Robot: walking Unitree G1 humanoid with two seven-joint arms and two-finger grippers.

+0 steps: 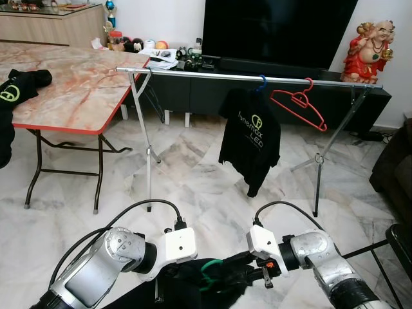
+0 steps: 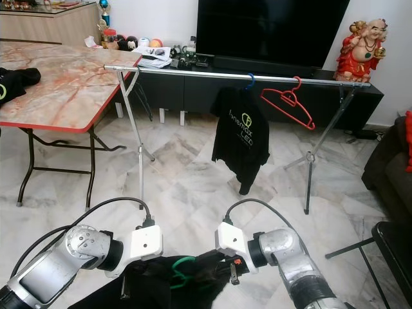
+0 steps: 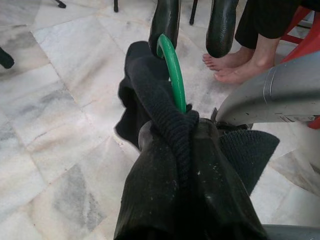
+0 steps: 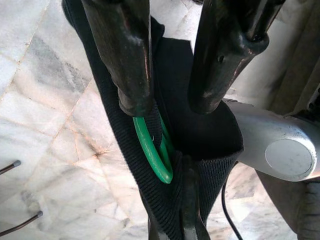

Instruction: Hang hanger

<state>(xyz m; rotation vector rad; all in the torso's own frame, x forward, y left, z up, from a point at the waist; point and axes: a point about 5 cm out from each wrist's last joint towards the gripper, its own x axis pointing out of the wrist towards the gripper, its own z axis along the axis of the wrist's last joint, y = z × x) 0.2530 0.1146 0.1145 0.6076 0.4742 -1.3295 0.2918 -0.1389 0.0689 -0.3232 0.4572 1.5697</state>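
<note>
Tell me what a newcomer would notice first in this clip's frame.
Low in the foreground, both grippers meet over a black garment on a green hanger: the left gripper is closed on the fabric and the right gripper is open beside the hanger. Beyond them a metal clothes rail spans the room before the TV, carrying a black T-shirt and, to its right, an empty red hanger.

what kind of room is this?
Likely a home living room: a big TV on a low black console, a folding table, marble-tiled floor, and a clothes rail with a black shirt and a red hanger.
</note>
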